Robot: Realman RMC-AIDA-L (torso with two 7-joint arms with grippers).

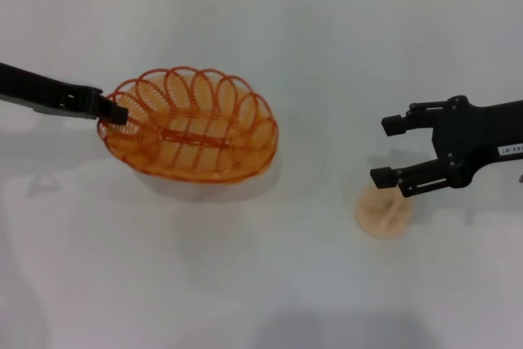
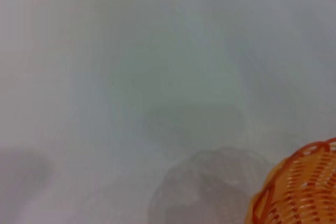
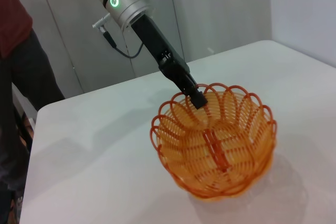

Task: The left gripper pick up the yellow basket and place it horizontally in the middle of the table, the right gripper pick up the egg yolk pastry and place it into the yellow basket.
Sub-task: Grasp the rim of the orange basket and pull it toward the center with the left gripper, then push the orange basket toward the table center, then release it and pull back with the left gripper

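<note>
The yellow basket [image 1: 192, 124] is left of the table's [image 1: 245, 284] middle, tilted, with its shadow spread on the white top beneath it. My left gripper [image 1: 114, 112] is shut on the looped rim at the basket's left end; the right wrist view shows the same gripper [image 3: 197, 98] clamped on the basket [image 3: 215, 145]. An edge of the basket [image 2: 299, 192] shows in the left wrist view. The egg yolk pastry [image 1: 384, 212] lies on the table at the right. Just above and behind it, my right gripper [image 1: 389, 150] stands open, holding nothing.
A person in a dark red top [image 3: 16, 77] stands beyond the table's edge in the right wrist view. Grey wall panels [image 3: 210, 14] run behind the table. Bare white tabletop lies between basket and pastry.
</note>
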